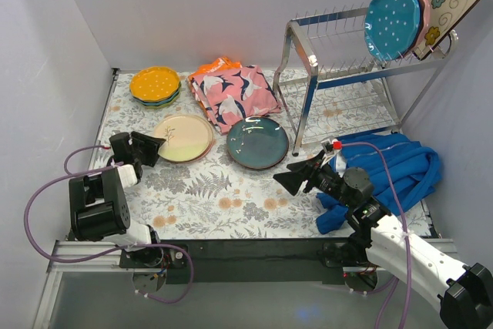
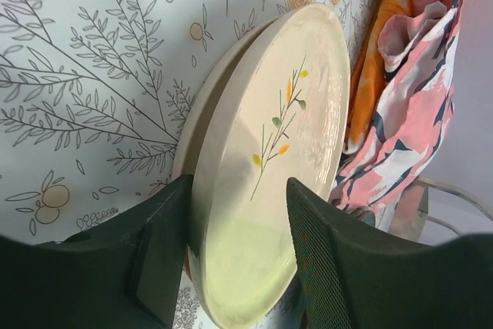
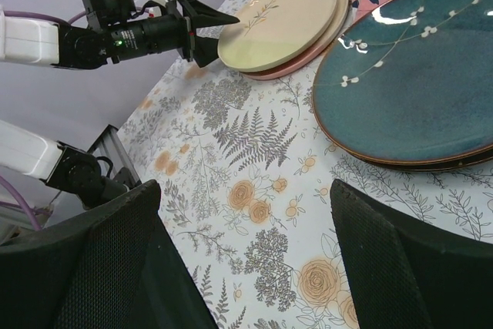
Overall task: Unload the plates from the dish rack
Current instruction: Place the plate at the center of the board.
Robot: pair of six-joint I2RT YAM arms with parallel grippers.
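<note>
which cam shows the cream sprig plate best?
Left wrist: the cream plate fills the frame, sprig pattern and rim clear. Top external shows it whole but small; right wrist catches it obliquely near the top edge.

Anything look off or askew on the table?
Crumpled blue garment lies bunched beside the chrome wire dish rack, under the right arm. The cream plate with a sprig sits slightly offset on the pinkish plate beneath.
</note>
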